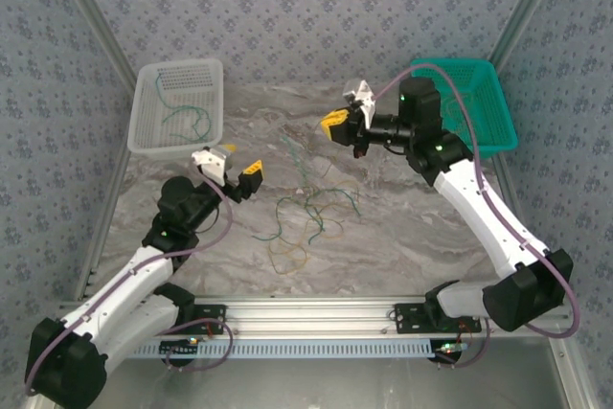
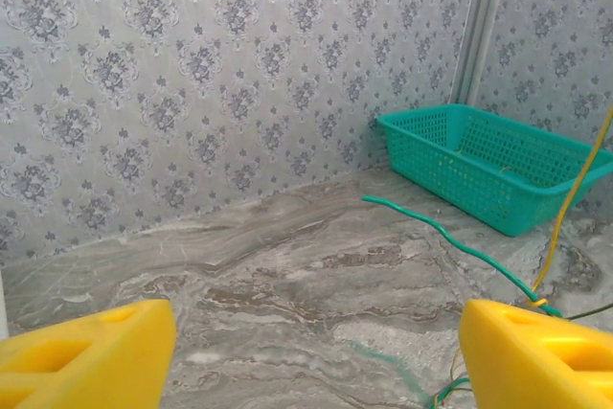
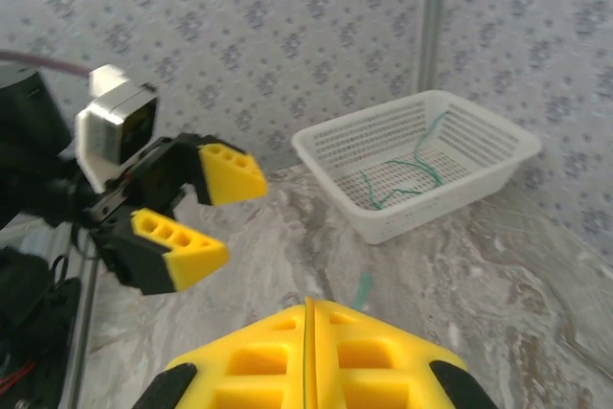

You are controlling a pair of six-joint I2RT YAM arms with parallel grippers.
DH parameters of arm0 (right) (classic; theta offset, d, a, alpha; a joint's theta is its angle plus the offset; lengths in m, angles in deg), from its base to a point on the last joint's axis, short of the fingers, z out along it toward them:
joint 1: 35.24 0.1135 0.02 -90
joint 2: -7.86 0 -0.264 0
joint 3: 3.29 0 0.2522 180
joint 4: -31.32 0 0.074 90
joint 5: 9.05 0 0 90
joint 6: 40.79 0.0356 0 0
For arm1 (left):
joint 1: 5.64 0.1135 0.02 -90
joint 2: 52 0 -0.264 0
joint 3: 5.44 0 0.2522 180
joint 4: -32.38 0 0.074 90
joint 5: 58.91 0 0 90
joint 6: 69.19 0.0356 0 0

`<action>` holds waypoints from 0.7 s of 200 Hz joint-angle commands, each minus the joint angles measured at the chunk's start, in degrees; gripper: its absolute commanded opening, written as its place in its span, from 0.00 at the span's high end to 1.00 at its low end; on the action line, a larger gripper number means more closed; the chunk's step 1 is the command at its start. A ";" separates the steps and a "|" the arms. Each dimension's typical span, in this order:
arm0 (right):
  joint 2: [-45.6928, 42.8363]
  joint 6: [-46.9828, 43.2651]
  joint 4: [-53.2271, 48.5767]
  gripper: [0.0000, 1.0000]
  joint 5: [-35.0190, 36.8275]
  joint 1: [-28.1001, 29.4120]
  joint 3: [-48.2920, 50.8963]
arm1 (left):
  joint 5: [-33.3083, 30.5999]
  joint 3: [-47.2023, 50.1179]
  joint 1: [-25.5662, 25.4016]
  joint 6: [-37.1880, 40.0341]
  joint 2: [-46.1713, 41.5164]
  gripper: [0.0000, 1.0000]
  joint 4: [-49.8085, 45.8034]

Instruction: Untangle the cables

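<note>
The cables (image 1: 311, 208) lie as a loose tangle of thin green and yellow strands mid-table, with a yellow loop (image 1: 285, 254) nearest the arms. My right gripper (image 1: 335, 125) hangs above the far side of the tangle. Its yellow fingers are shut (image 3: 308, 308), with a thin cable strand pinched in the seam between them. In the left wrist view a yellow cable (image 2: 575, 198) rises steeply at the right and a green cable (image 2: 450, 237) curves over the table. My left gripper (image 1: 239, 168) (image 2: 311, 361) (image 3: 239, 217) is open, left of the tangle, with nothing between its fingers.
A white basket (image 1: 144, 131) (image 3: 498, 141) at the far left holds a green cable (image 1: 187, 117). A teal basket (image 1: 498, 131) (image 2: 421, 155) stands at the far right behind the right arm. Patterned walls close in the table on three sides.
</note>
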State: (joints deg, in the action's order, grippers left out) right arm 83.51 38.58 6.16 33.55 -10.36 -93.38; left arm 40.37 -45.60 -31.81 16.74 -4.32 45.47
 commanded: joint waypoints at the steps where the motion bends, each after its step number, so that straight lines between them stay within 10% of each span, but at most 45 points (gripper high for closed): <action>1: 1.49 -8.75 -6.49 1.00 -6.06 2.32 -4.45 | 5.27 -0.15 0.42 -0.90 0.00 0.22 2.31; 103: 8.01 -29.40 -36.14 1.00 -20.57 4.21 -18.32 | 12.90 -3.98 -3.52 18.73 3.15 0.11 -5.01; 140: 9.84 -32.76 -42.01 1.00 -21.84 4.85 -21.07 | 19.73 -8.24 -5.47 14.12 6.77 0.14 -7.39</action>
State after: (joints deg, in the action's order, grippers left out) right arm 92.34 10.32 -28.22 15.02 -6.09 -112.53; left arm 54.05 -48.44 -36.25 32.17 0.44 39.35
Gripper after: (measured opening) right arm 0.074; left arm 0.877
